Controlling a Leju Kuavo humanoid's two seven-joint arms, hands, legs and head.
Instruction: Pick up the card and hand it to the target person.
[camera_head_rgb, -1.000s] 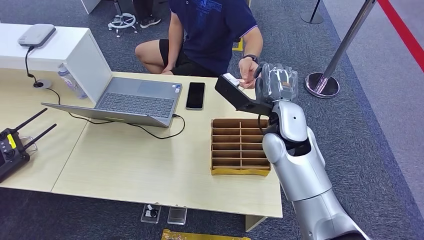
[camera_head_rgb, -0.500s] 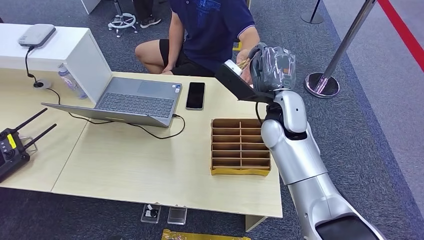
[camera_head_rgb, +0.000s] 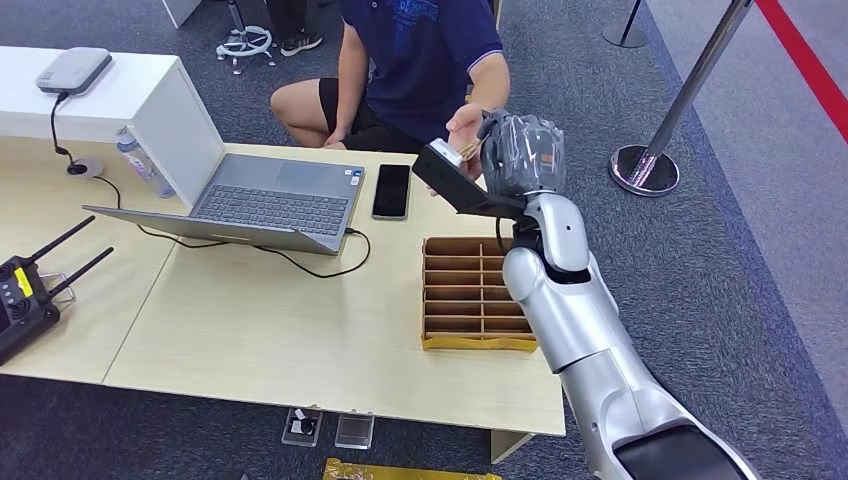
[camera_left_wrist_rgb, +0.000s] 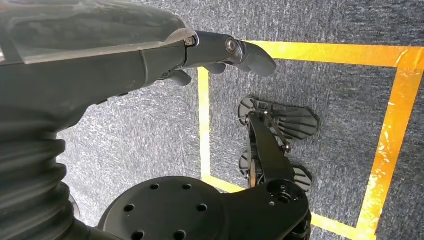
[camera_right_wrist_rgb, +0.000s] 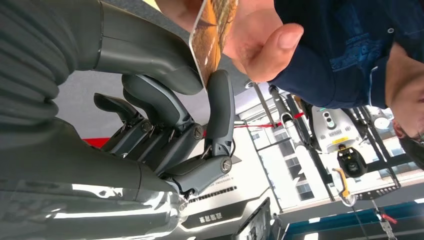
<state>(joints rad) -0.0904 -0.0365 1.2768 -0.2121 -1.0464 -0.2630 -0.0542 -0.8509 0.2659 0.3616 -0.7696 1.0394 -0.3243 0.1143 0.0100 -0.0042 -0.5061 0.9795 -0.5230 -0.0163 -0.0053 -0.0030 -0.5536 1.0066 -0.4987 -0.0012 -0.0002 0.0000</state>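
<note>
Holding the card (camera_right_wrist_rgb: 212, 37) pinched between thumb and finger, right hand (camera_head_rgb: 520, 155) has swung closer; person's hand (camera_right_wrist_rgb: 250, 42) now touches it, so release looks next. Left hand (camera_left_wrist_rgb: 150, 55) hangs empty, fingers loose.

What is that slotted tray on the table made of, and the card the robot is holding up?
The tray looks like plain brown cardboard: matte, with thin flat dividers and slightly ragged edges. The card, pinched in the right hand, seems to be thin glossy plastic or coated paper: it is stiff, printed orange, with a pale edge. Which one, I can't tell.
</note>
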